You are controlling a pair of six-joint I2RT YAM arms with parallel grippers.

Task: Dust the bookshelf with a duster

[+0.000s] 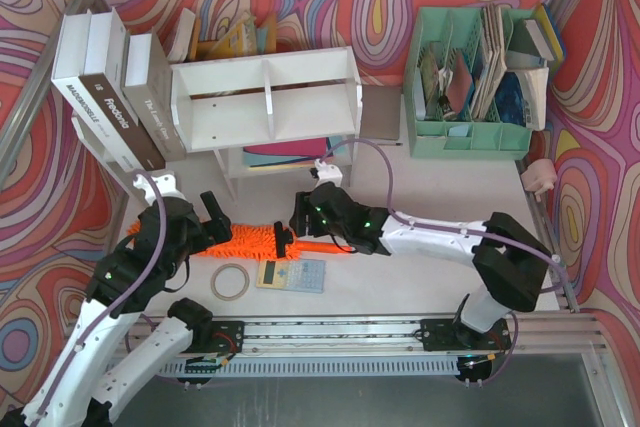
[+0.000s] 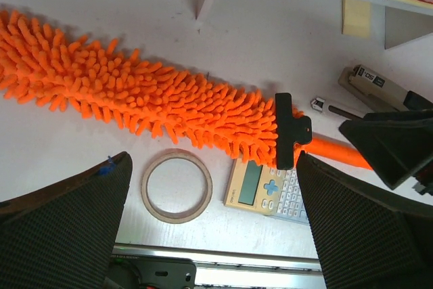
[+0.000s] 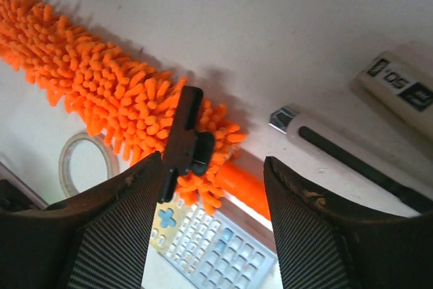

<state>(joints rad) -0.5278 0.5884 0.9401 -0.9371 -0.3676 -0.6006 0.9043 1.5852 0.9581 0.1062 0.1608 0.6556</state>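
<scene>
The right gripper [image 3: 211, 164] holds its jaws part-spread above and just short of the smooth orange handle of the long bright-orange fluffy microfibre duster [image 3: 101, 93], just behind its black clip. A gap shows beside the handle, and the fluffy head runs away toward the left gripper [image 2: 213, 167]. That one's jaws are spread wide, with the duster's head lying flat just ahead of its fingertips and a brown tape ring [image 2: 176, 185] and a beige calculator [image 2: 267, 191] between them. The small white wooden bookshelf [image 1: 265, 97] stands beyond both grippers, apart from the duster.
</scene>
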